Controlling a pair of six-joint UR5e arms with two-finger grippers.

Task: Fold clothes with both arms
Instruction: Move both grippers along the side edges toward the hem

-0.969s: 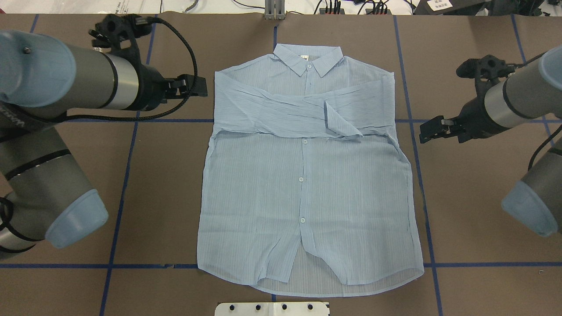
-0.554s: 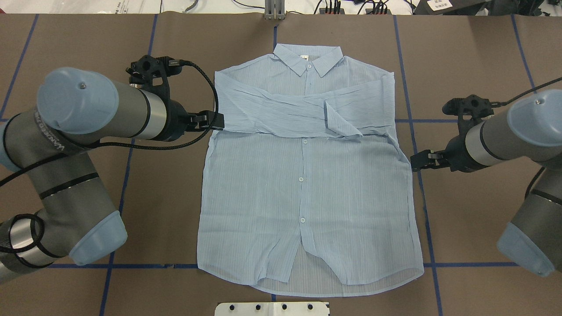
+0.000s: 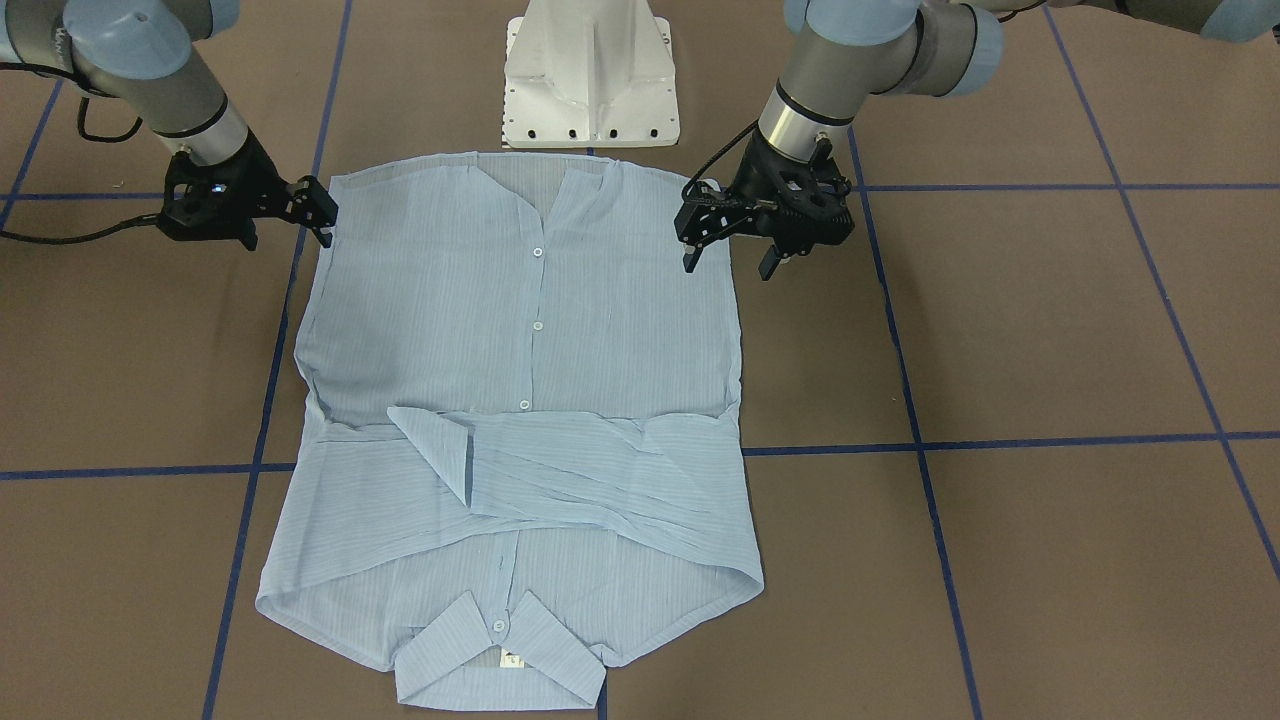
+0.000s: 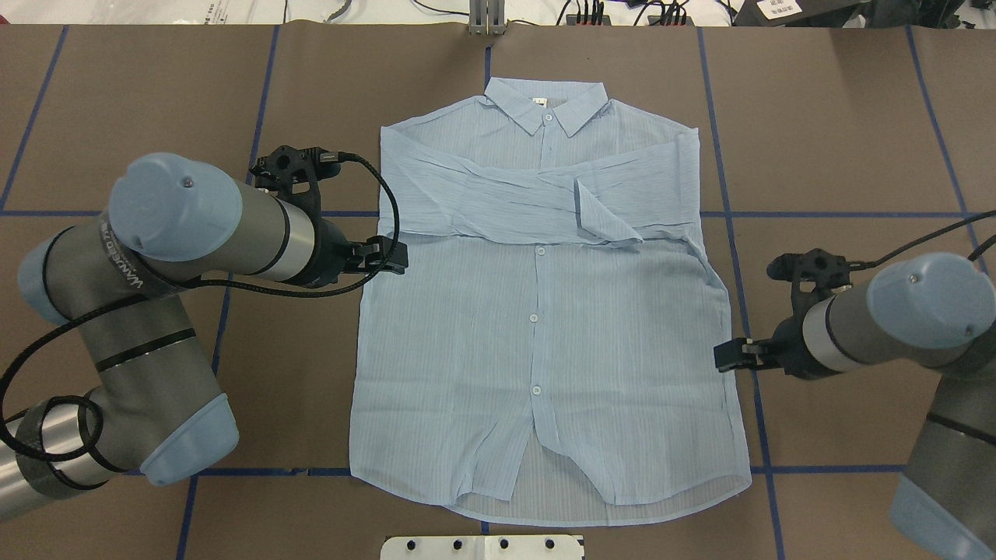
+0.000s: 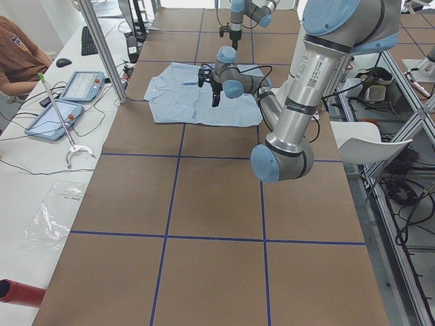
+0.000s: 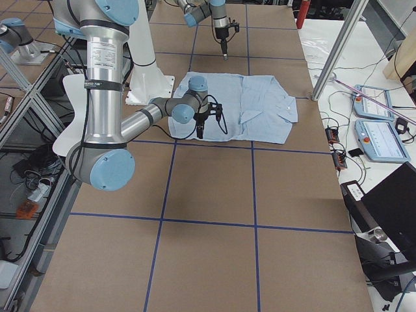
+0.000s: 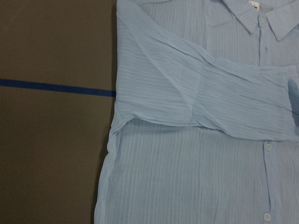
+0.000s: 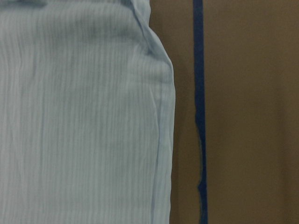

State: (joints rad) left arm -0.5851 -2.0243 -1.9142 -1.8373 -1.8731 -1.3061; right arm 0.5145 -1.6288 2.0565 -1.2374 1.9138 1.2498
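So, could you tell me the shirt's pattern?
The shirt has fine light-blue stripes; right wrist view shows best.

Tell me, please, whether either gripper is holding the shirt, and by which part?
Nothing is held: the left gripper and right gripper stand open at the side edges of the shirt, which lies flat.

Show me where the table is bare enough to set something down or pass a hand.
The table is bare in both far corners, outside the shoulders of the shirt, and in the near strip either side of the white pedestal. Crowded: the shirt's two side edges, where the left gripper and right gripper hover open.
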